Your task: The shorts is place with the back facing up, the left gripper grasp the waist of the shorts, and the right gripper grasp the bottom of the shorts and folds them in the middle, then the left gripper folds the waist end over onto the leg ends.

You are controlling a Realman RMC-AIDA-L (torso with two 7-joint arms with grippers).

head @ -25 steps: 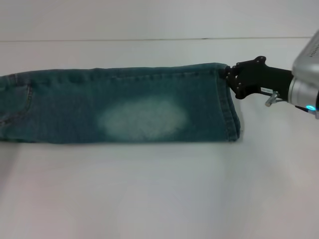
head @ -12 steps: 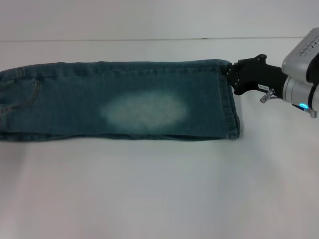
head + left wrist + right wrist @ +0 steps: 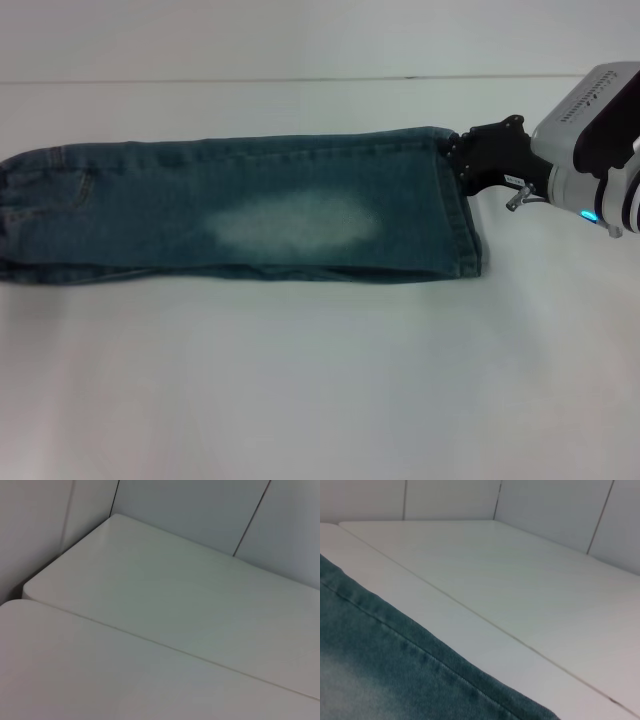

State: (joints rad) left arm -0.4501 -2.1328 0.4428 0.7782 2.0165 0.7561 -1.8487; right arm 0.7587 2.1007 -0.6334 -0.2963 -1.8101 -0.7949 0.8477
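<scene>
One pair of denim shorts (image 3: 240, 220) is laid lengthwise across the white desk (image 3: 320, 380), already doubled along the middle. The right gripper (image 3: 458, 160) is clamped on the far corner of the leg hem. The hem should be lowered flat and released only once the edges are lined up. One gripper is seen; the left gripper is out of view.

A: Any text or labels readable?
B: No. Small white tag on the right gripper (image 3: 452, 152), too tiny to read.
A: Shorts (image 3: 250, 215)?
B: No brand or nos. visible.
</scene>
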